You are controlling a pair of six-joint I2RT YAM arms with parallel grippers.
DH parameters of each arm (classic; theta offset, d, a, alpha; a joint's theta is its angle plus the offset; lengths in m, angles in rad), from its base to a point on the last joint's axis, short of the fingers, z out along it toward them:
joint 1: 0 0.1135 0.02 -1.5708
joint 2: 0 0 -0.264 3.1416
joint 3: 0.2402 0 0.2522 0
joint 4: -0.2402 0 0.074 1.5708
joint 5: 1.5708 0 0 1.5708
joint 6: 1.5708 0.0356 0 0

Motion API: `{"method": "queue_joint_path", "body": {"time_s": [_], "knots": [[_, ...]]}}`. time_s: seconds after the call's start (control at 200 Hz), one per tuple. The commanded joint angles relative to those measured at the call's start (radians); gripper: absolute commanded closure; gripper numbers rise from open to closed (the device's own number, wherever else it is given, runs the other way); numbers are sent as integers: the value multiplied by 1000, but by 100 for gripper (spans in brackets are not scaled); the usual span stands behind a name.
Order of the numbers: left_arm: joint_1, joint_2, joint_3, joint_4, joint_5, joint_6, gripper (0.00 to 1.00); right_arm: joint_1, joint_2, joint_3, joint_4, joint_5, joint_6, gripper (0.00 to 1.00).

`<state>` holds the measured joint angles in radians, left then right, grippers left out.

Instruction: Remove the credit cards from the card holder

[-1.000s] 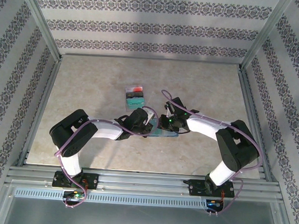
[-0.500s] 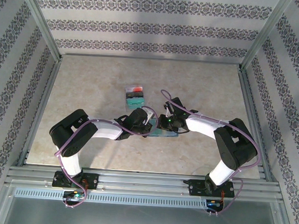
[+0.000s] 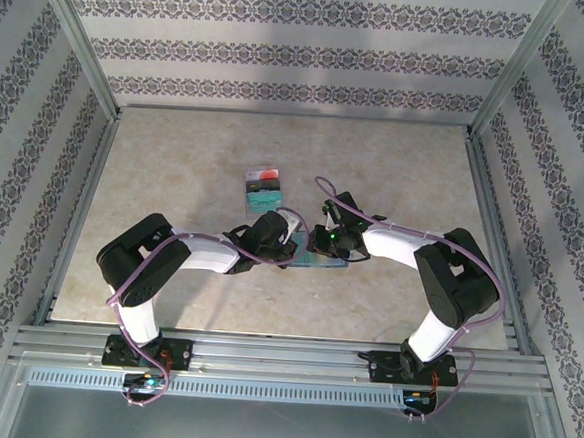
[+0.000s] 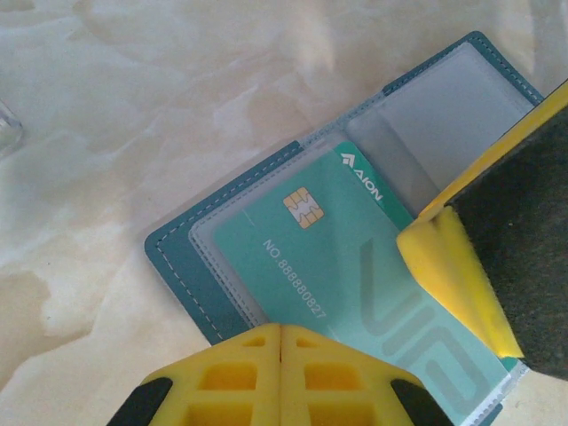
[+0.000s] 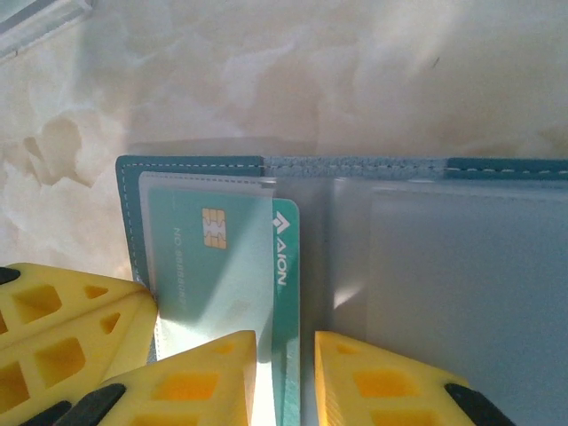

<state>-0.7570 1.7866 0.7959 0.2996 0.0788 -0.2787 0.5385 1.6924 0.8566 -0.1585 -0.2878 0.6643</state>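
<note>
Credit card (image 4: 306, 266) — teal-green, gold chip (image 4: 304, 210)

**Finding 1, left gripper (image 4: 280, 335).** The jaws are recorded as having been drawn in over the last second. They are now found fully closed. In the left wrist view the two yellow fingers (image 4: 231, 373) are pressed together along a single seam at the near edge of the teal-green card (image 4: 328, 266). Whether the card is pinched between them cannot be determined.

**Finding 2, right arm.** In the top view the elbow (image 3: 455, 281) is noted as displaced slightly toward 9 o'clock. The link rising from the base is thereby left standing steeper than before.
</note>
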Motion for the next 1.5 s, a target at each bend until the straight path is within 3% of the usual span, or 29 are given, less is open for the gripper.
{"method": "queue_joint_path", "body": {"time_s": [0.0,0.27,0.55,0.749,1.129,1.494], "knots": [[14,23,-11,13,14,-20,95,-12,23,-22,34,-22,21,75],[13,34,-8,8,30,-28,95,-40,-4,-60,142,-142,55,75],[14,40,-3,4,30,-26,95,-93,-19,-157,426,-358,158,77],[14,36,-9,6,32,-28,95,-100,14,-194,592,-443,231,79],[13,31,-20,21,38,-47,95,-95,51,-206,635,-462,240,76],[14,33,-21,-14,-6,-66,95,-128,23,-237,675,-481,252,84]]}}
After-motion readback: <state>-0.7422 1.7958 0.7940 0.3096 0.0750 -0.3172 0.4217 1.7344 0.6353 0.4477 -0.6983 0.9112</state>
